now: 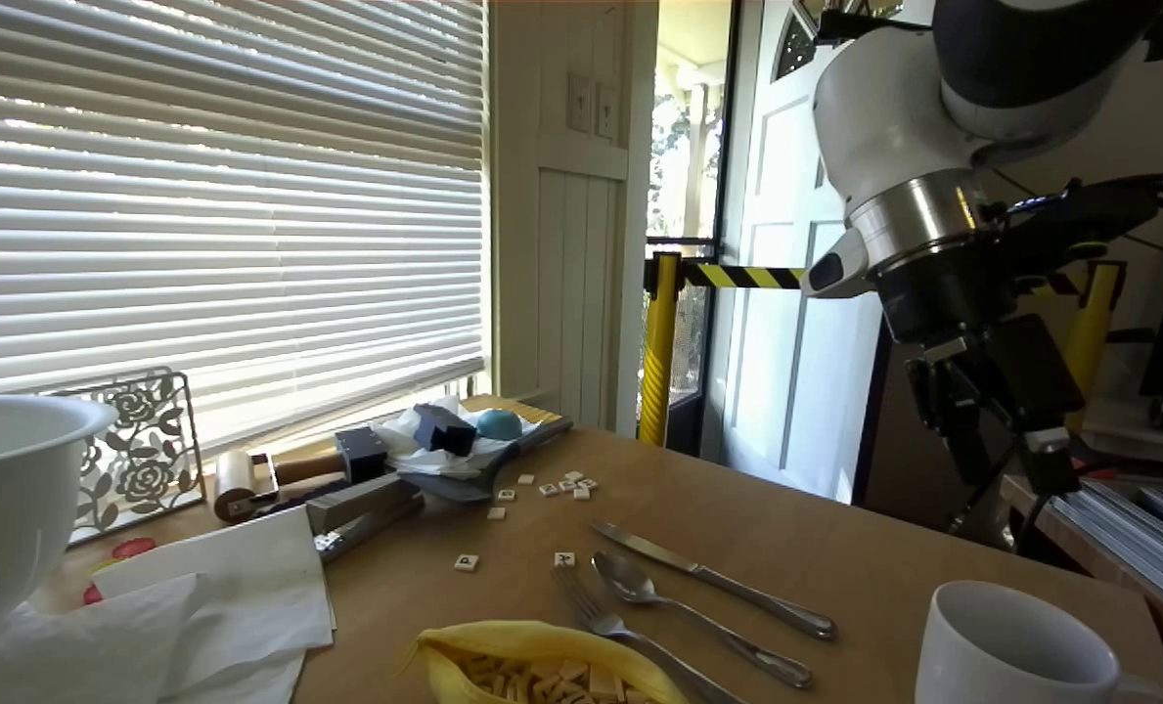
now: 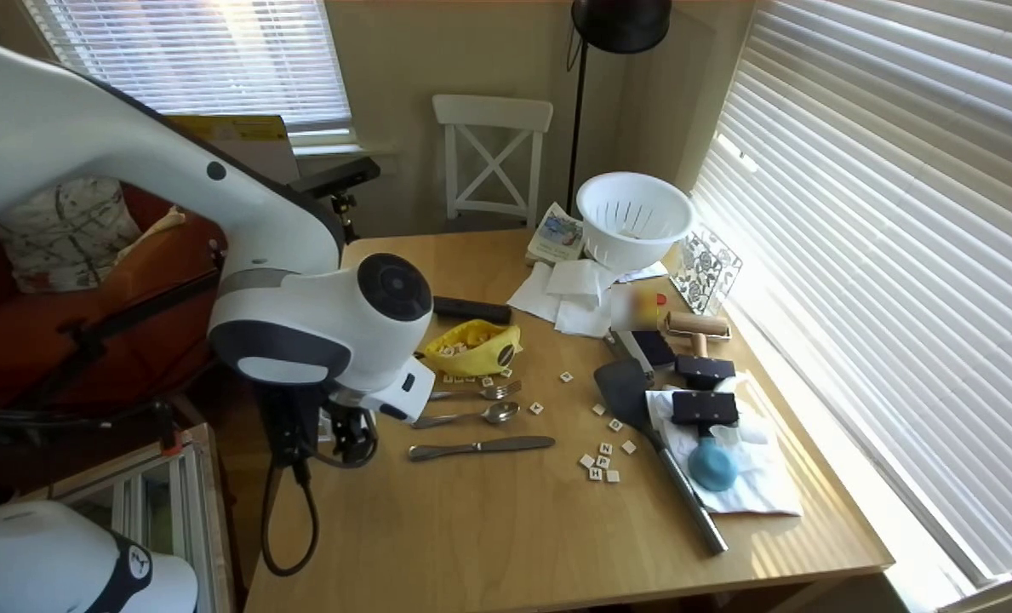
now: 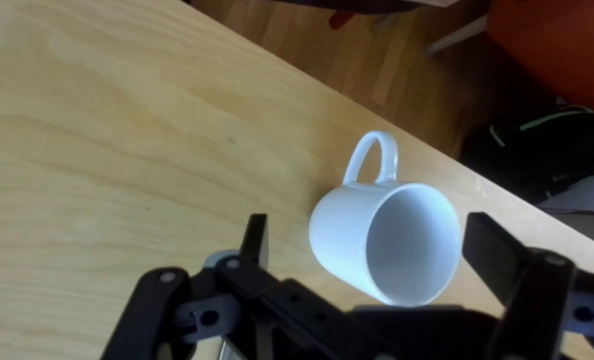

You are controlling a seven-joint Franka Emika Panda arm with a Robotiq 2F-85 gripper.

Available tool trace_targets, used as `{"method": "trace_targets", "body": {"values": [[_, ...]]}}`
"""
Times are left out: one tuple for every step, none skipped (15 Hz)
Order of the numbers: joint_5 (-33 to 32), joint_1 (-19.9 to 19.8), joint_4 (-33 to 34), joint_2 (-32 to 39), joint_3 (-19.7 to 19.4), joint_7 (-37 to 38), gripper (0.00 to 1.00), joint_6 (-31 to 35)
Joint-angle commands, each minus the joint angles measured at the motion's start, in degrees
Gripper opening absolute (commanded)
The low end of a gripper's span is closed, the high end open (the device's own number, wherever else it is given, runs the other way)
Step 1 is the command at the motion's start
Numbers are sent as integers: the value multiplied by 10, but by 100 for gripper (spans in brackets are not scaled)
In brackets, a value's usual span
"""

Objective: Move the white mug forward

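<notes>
White colander [image 1: 14, 518] at left in an exterior view, yellow pouch [image 1: 532, 636] at near centre, fork [image 1: 612, 626], spoon [image 1: 635, 585] and table knife [image 1: 703, 573] to its right, Robotiq gripper [image 1: 1009, 477] at right, fingers spread wide, gripping nothing, white mug [image 1: 1011, 645] upright on wooden table [image 1: 718, 518] at near right

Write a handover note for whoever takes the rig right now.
Gripper: open and holding nothing, fingers wide apart.
White mug: upright on the table, handle turned toward the table edge; in the wrist view it shows between the fingers.
Done: no grasp yet; whether the mug has moved at all, these views cannot settle.
Left: probably lower, close on the mug, move it forward, release.
</notes>
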Motion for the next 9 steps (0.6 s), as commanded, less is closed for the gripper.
{"method": "trace_targets", "body": {"values": [[2,1,1,0,3,-4,100,-1],[3,2,1,0,4,-6,100,-1],[3,2,1,0,4,-8,100,-1],[3,2,1,0,3,-9,100,-1],[5,4,5,10,6,-7,100,9],[14,8,7,17,8,-12,100,25],[17,12,8,24,13,-11,100,48],[17,15,9,29,18,-12,100,69],[18,20,10,37,22,-16,100,83]]}}
